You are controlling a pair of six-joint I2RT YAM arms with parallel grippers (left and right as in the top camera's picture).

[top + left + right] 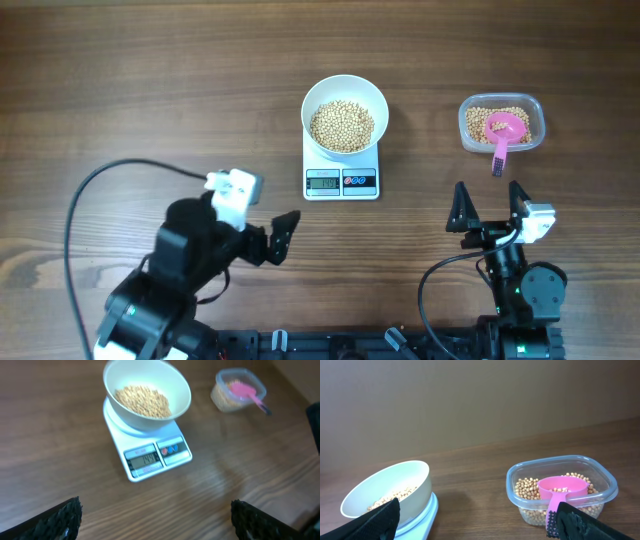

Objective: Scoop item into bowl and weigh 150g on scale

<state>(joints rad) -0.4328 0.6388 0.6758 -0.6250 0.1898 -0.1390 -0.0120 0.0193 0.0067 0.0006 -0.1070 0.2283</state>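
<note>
The white bowl [320, 99] stands on the white scale [342, 183] at mid-table, holding a heap of tan beans [342, 126]. The left wrist view shows the bowl [150, 422], its beans [142, 401] and the scale's lit display [144, 459]. More beans fill a clear tub [472, 112] to the right, with a pink scoop [506, 130] lying in it, handle toward me. My left gripper [270, 238] is open over bare wood, front-left of the scale. My right gripper [488, 202] is open and empty, just in front of the tub [520, 472] and scoop [561, 489].
Bare wooden table [150, 90] spreads left of and behind the scale. A black cable [110, 170] loops over the table at the left arm. A brown wall [480, 405] stands behind the table.
</note>
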